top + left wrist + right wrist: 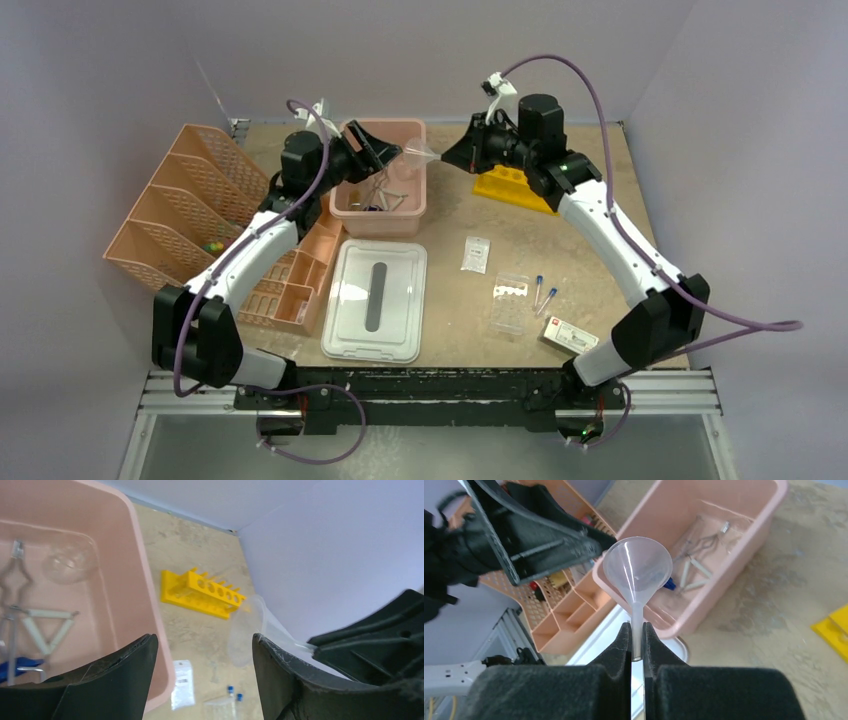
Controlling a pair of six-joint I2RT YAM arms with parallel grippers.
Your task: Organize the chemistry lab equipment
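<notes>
**Funnel pinched by its stem at the tub's rim**

The right arm [610, 235] rises from the lower right of the overhead view to top centre, elbow bent. Its right gripper [637, 630] is clamped on the thin stem of a clear funnel [638, 570], which hangs at the right rim of the pink tub [380, 224]. The left arm [250, 255] arches up from the lower left. Its left gripper [205, 655] faces the funnel's mouth with fingers wide apart, gripping nothing. Wire tongs [17, 550] lie inside the tub. The yellow rack [202, 592] sits right of it.
</notes>
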